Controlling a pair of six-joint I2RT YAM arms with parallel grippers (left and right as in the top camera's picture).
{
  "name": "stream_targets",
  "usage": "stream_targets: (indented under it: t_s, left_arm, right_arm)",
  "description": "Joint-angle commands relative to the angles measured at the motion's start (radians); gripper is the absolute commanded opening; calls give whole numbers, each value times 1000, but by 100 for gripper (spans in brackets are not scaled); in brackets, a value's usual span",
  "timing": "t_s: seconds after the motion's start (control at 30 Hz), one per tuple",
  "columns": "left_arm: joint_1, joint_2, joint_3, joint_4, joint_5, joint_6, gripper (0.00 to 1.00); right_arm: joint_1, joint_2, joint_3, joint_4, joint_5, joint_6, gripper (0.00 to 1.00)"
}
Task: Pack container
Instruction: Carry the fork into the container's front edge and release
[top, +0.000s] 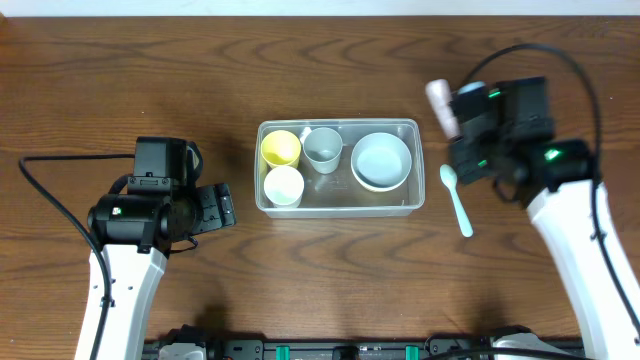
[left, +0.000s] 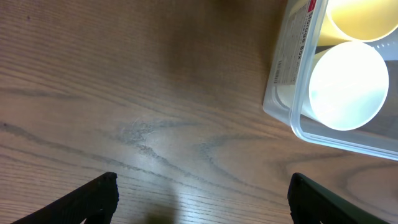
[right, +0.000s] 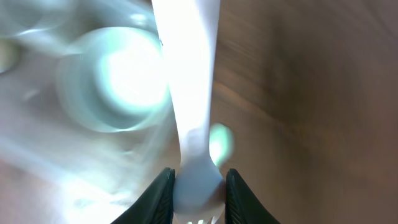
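Note:
The clear plastic container (top: 410, 200) sits mid-table. It holds a yellow cup (top: 281, 149), a white cup (top: 284, 186), a grey cup (top: 322, 148) and a pale blue bowl (top: 382, 160). My right gripper (top: 466, 128) is just right of the container's far right corner, shut on a pale pink-white utensil (top: 439, 102). In the right wrist view the jaws (right: 199, 186) pinch the utensil (right: 189, 93) near its tined end; the view is blurred. My left gripper (top: 215, 208) is open and empty, left of the container. The left wrist view shows its jaws (left: 202, 183) over bare wood, with the container's corner (left: 283, 93) at upper right.
A mint green spoon (top: 458, 200) lies on the table right of the container, below my right gripper. Black cables run from both arms. The arm bases stand at the front edge of the wooden table (top: 330, 270).

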Motion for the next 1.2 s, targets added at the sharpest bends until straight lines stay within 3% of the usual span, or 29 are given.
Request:
stream_targets:
  t_s: [0.0,0.17,0.33,0.7,0.73,0.8,0.87,0.97,1.07,1.17]
  left_arm:
    - [4,-1,0,-5,3,-10,87]
    - [4,-1,0,-5,3,-10,87]
    - [4,-1,0,-5,3,-10,87]
    - [4,-1,0,-5,3,-10,87]
    - [4,-1,0,-5,3,-10,87]
    - [4,-1,0,-5,3,-10,87]
    - [4,-1,0,-5,3,-10,87]
    - [4,-1,0,-4,3,-10,87]
    - [4,-1,0,-4,3,-10,87]
    - [4,-1,0,-5,3,-10,87]
  right_arm:
    - [168,-14,6,-16,-25,-218,2]
    - [312,27,5,-14,-26,-366,1]
    - [360,103,5,-14,-26,-481,1]
    - [360,259,5,-11,-26,-489,1]
    - [360,266,5,-11,-26,-489,3]
    - [360,270,5,-11,-26,-486,22]
    - [359,270,5,-11,-26,-486,31]
    - [359,270,5,-12,-26,-486,36]
    - [359,270,5,-16,-25,-485,50]
    - [359,270,5,-22,-26,-473,50]
